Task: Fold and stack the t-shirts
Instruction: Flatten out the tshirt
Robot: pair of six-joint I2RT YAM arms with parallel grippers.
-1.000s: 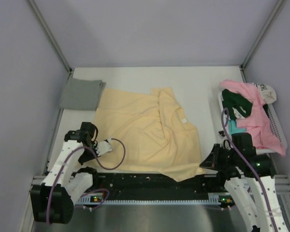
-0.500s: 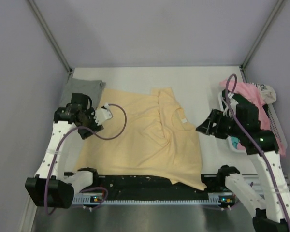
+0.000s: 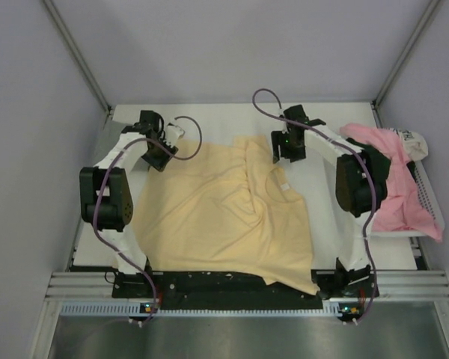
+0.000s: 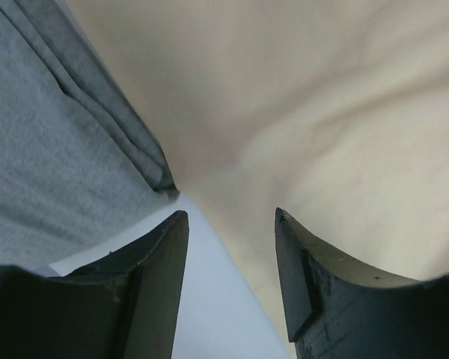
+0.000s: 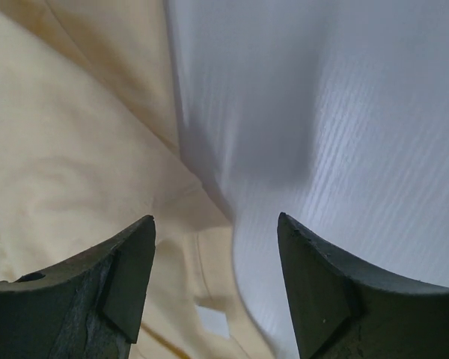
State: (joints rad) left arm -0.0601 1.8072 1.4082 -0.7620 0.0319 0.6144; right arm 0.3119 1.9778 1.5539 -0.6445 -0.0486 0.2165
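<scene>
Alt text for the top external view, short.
A pale yellow t-shirt lies spread and rumpled on a white table. Both arms stretch to its far edge, the left pincer at its left corner, the right pincer by the collar. A pink shirt drapes over a basket at right.

We see a flat white table (image 3: 209, 123) between plain lilac-grey walls (image 3: 30, 112). A white slatted plastic basket (image 3: 429, 196) sits at its right edge.
</scene>
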